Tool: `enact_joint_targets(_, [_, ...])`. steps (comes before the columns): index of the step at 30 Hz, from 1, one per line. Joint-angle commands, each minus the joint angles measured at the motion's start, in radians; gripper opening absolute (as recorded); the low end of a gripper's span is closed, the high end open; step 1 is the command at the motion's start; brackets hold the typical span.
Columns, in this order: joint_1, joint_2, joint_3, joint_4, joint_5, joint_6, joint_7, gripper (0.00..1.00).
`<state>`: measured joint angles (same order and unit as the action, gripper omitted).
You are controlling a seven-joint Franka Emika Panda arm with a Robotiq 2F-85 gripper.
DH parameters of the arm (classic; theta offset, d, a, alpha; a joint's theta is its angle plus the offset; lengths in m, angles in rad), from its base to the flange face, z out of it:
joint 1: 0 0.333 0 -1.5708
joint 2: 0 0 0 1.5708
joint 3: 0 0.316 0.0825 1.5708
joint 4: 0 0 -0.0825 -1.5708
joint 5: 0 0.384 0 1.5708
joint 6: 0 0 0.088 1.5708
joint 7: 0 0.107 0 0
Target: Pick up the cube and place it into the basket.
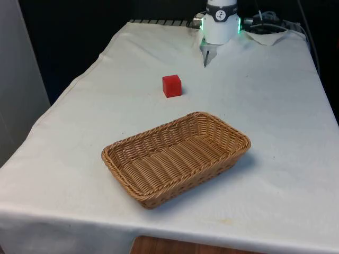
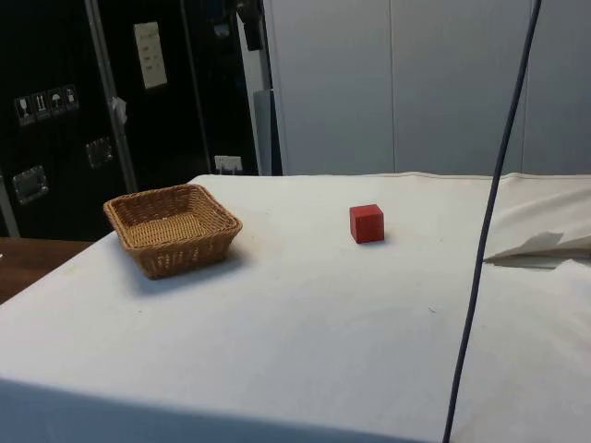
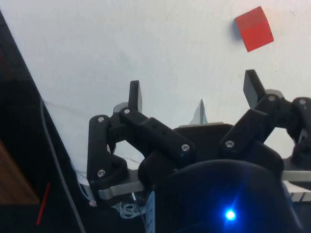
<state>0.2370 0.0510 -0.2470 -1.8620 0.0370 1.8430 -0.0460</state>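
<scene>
Resting on the white-clothed bench point(image 1: 275, 106), the red cube point(image 1: 171, 85) sits apart from the empty wicker basket point(image 1: 135, 191); the hand point(image 3: 194, 92) hangs above the cloth, fingers spread wide.

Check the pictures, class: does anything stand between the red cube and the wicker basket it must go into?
Nothing visible does. The red cube sits alone on the white cloth, with bare cloth between it and the empty basket. The open gripper holds nothing.
</scene>
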Motion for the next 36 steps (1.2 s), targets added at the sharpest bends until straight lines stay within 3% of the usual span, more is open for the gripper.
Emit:
enact_joint_targets(1, [0.000, 0.000, 0.000, 0.000, -0.001, 0.000, 0.000, 1.00])
enact_joint_targets(17, [0.002, -0.018, 0.008, -0.020, -0.075, 0.003, 0.026, 1.00])
enact_joint_targets(27, [0.001, -0.057, 0.012, -0.073, -0.084, 0.036, 0.028, 1.00])
enact_joint_targets(28, [0.000, -0.042, 0.011, -0.055, -0.076, 0.013, 0.020, 1.00])
enact_joint_targets(29, [0.001, -0.062, 0.013, -0.081, -0.085, 0.043, 0.028, 1.00])
enact_joint_targets(36, [0.001, -0.109, 0.014, -0.152, -0.086, 0.098, 0.030, 1.00])
